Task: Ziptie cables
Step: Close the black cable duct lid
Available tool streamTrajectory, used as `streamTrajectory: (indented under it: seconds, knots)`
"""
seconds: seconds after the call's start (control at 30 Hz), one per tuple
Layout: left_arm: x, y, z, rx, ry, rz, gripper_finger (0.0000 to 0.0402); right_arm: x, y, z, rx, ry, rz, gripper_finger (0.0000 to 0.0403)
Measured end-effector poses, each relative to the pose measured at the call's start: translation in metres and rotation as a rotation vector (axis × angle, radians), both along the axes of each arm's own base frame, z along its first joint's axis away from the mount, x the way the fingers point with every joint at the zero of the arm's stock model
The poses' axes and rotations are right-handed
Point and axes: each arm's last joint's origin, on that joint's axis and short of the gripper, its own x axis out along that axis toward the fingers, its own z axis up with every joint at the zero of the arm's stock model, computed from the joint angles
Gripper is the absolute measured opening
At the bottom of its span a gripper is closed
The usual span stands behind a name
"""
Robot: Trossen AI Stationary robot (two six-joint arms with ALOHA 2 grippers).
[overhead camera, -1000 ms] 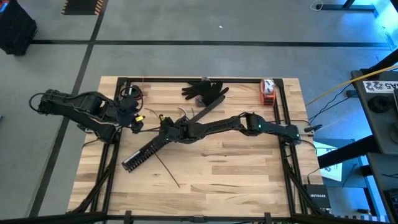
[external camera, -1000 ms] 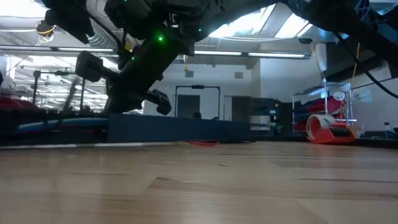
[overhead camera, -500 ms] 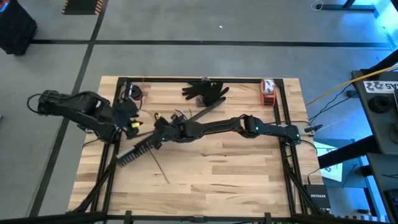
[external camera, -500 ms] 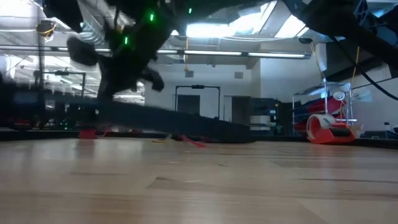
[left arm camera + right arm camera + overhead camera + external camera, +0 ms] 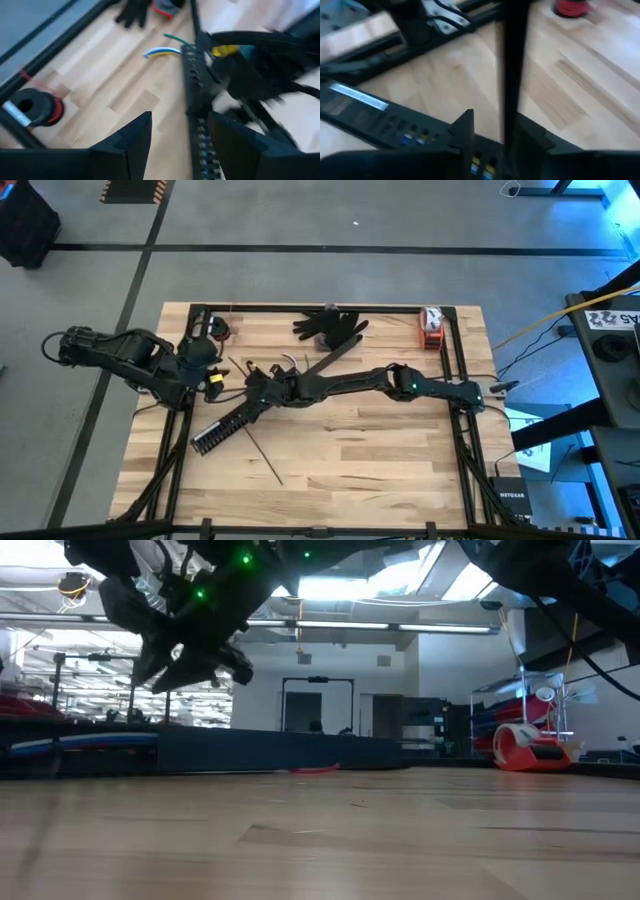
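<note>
The ziptie (image 5: 266,458) runs crosswise to the comb-slotted bar (image 5: 228,427). The right gripper (image 5: 252,387) opens above that bar. The left gripper (image 5: 212,378) hangs nearby, fingers parted, empty.

Black box at the table's lower right corner (image 5: 512,502): white lettering read "NETGEAR".
White placard on the grey equipment at right (image 5: 612,317): dark print was there, too small to read.
</note>
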Motion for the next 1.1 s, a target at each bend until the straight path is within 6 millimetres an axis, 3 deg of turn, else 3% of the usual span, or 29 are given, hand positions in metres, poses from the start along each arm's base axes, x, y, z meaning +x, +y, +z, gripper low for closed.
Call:
streamTrajectory:
  seconds: [0.3,0.53,0.87,1.1]
  knots:
    - [0.009,0.011,-0.002,0.069,-0.008,0.142,0.0189,0.009,0.020,0.019,-0.033,-0.153,0.247,0.0124]
    - [0.001,0.017,-0.005,0.119,0.091,0.139,0.0189,-0.011,0.018,0.069,-0.104,-0.134,0.237,0.0124]
    - [-0.028,0.018,0.008,0.057,0.007,0.032,0.0189,-0.067,0.011,0.126,-0.213,0.150,0.290,0.0124]
    - [-0.029,0.020,0.004,0.100,-0.017,0.032,0.0189,-0.097,-0.005,0.119,-0.236,0.476,0.353,0.0124]
